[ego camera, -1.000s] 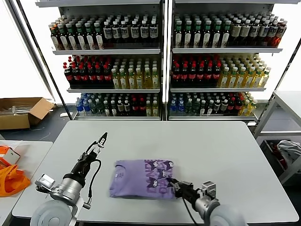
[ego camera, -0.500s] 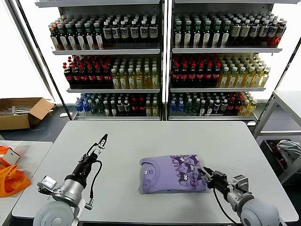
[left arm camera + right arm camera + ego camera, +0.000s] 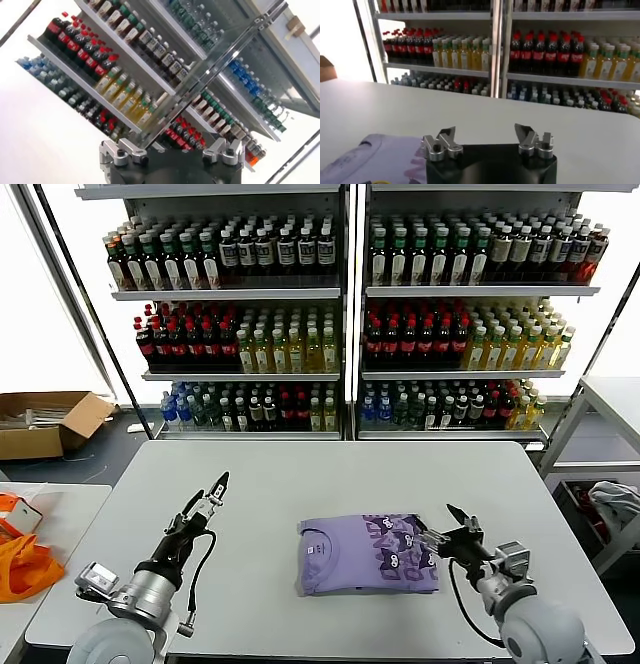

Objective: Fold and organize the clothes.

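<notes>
A lavender-purple T-shirt (image 3: 365,554) lies folded into a rectangle on the grey table (image 3: 330,474), right of centre, with its dark print and white neck label facing up. My right gripper (image 3: 447,529) hovers just off the shirt's right edge, open and holding nothing. In the right wrist view its jaws (image 3: 485,131) stand wide apart over bare table (image 3: 470,107), and a corner of the T-shirt (image 3: 375,155) shows beside them. My left gripper (image 3: 208,492) is raised over the table's left part, well away from the shirt and open. The left wrist view has the left gripper (image 3: 172,145) facing the drink shelves.
Shelves of bottled drinks (image 3: 340,314) stand behind the table. An orange bag (image 3: 22,564) lies on a low side table at the left, and a cardboard box (image 3: 45,419) sits on the floor behind it. A white rack with a pale cloth bundle (image 3: 615,504) stands to the right.
My right gripper dragged the folded T-shirt to the right, then let go, opened wide and lifted off its right edge. The left arm hardly moved.
</notes>
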`<state>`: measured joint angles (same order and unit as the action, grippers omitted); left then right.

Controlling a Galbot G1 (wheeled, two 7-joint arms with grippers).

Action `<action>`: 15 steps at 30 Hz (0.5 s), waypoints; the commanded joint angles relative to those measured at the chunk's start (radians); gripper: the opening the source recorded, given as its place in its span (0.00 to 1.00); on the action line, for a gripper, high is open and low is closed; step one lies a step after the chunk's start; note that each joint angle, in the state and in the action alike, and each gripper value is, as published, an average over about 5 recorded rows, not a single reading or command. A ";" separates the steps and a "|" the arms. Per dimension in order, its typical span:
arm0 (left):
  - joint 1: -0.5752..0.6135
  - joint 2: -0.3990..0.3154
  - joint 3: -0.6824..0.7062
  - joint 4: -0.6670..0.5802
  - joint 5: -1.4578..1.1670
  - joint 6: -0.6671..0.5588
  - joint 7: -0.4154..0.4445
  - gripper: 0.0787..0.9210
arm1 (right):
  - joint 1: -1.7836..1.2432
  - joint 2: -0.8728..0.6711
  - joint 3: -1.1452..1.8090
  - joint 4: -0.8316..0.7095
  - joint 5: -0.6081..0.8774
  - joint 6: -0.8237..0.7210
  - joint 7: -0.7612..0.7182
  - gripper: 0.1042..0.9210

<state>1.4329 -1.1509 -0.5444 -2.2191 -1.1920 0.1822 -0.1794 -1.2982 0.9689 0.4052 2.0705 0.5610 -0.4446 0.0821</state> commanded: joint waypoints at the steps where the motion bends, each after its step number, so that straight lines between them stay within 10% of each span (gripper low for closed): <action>1: 0.030 -0.007 0.004 -0.011 0.038 0.002 0.010 0.88 | 0.130 0.187 -0.250 -0.111 -0.118 -0.022 0.075 0.85; 15: 0.040 -0.014 -0.005 -0.001 0.046 0.002 0.010 0.88 | 0.146 0.243 -0.359 -0.237 -0.266 -0.091 0.053 0.88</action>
<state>1.4655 -1.1636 -0.5471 -2.2216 -1.1550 0.1839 -0.1722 -1.1839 1.1455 0.1552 1.9176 0.4278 -0.4681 0.1317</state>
